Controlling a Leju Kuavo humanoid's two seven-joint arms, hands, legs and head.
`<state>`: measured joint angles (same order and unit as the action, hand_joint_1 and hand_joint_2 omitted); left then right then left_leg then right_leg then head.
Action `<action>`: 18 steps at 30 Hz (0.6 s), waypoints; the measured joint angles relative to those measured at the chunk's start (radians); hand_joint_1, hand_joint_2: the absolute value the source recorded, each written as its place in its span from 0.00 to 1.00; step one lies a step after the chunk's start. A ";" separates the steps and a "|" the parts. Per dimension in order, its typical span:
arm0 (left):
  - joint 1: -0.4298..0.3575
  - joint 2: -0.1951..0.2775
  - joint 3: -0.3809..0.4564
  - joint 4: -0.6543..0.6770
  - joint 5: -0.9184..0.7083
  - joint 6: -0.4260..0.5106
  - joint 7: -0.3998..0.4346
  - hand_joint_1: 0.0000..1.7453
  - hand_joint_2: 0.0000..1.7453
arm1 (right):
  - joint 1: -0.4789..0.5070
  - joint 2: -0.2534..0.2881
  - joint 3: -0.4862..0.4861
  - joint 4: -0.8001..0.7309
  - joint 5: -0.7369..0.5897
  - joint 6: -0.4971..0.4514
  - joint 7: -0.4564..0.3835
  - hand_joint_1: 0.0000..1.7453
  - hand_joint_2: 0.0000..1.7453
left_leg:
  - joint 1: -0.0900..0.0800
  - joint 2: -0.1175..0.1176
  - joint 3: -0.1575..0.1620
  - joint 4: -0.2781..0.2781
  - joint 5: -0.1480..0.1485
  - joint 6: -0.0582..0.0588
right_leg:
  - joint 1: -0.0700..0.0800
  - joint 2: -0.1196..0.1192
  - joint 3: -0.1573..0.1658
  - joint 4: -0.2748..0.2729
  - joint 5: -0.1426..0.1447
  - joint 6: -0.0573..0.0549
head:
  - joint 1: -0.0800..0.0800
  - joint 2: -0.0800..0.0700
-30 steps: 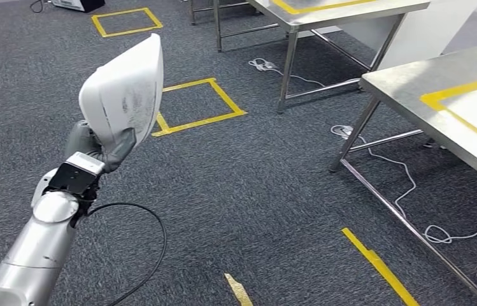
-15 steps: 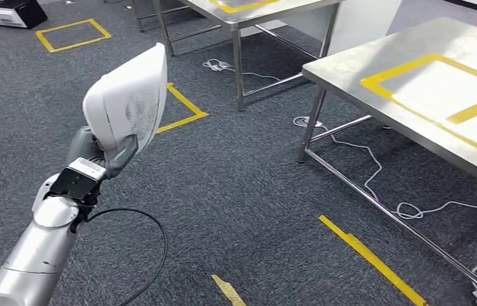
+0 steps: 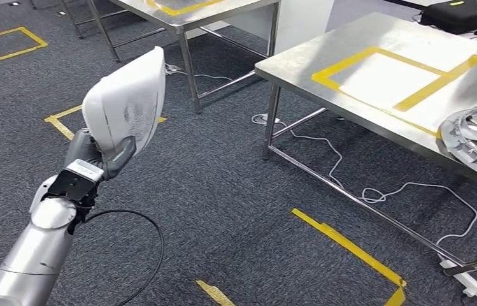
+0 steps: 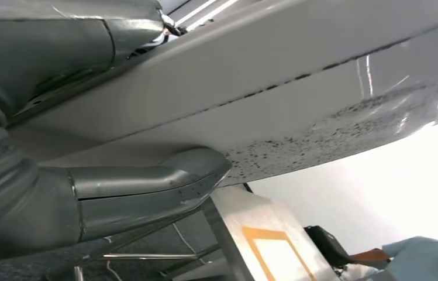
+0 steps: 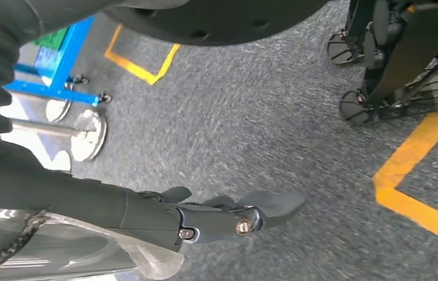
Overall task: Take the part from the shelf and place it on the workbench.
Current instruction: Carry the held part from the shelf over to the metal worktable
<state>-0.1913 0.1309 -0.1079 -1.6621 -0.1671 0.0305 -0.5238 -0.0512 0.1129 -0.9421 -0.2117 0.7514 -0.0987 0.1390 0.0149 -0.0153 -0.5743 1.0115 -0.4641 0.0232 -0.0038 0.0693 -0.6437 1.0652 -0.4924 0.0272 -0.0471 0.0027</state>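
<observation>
Head view: your left hand (image 3: pixel 99 155) grips the part (image 3: pixel 127 102), a curved white shell, speckled black, held upright. Right hand (image 5: pixel 228 219) holds nothing, fingers loosely extended.

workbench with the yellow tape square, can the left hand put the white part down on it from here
Probably not yet. The left hand holds the white part up over carpet, and the workbench stands well off to the right, with open floor between.

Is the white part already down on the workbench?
No. The white part is held up over the carpet by the left hand, well short of the workbench.
</observation>
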 joint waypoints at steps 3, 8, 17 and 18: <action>0.005 0.000 0.000 0.000 0.000 0.000 0.000 1.00 1.00 | -0.003 0.000 0.000 0.000 0.002 0.000 0.000 0.00 1.00 | -0.002 0.035 0.000 -0.002 0.000 0.006 | -0.003 -0.057 -0.091 0.187 -0.086 0.011 | 0.003 0.000; 0.011 -0.001 0.001 0.000 0.006 -0.003 0.000 1.00 1.00 | -0.002 0.000 0.000 0.000 0.006 0.004 0.000 0.00 1.00 | -0.005 0.084 0.004 0.000 -0.007 -0.003 | -0.004 -0.100 0.000 0.030 0.003 0.012 | 0.004 0.000; 0.015 0.001 0.011 -0.001 0.020 -0.006 -0.001 1.00 1.00 | -0.005 0.000 -0.003 0.000 0.008 0.006 0.001 0.00 1.00 | -0.002 0.042 -0.051 0.164 -0.113 -0.043 | -0.003 -0.061 0.059 -0.065 0.027 -0.035 | -0.007 0.000; 0.017 0.002 0.014 -0.002 0.021 -0.006 -0.001 1.00 1.00 | -0.006 0.000 -0.003 0.000 0.008 0.006 0.001 0.00 1.00 | -0.002 0.030 -0.085 0.233 -0.140 -0.043 | -0.002 -0.050 0.059 -0.065 0.027 -0.036 | -0.009 0.000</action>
<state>-0.1742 0.1324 -0.0942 -1.6636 -0.1462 0.0240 -0.5246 -0.0572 0.1133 -0.9451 -0.2117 0.7597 -0.0925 0.1401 0.0133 0.0151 -0.6589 1.2441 -0.6041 -0.0202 -0.0053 0.0195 -0.5847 1.0002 -0.4653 -0.0093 -0.0563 0.0027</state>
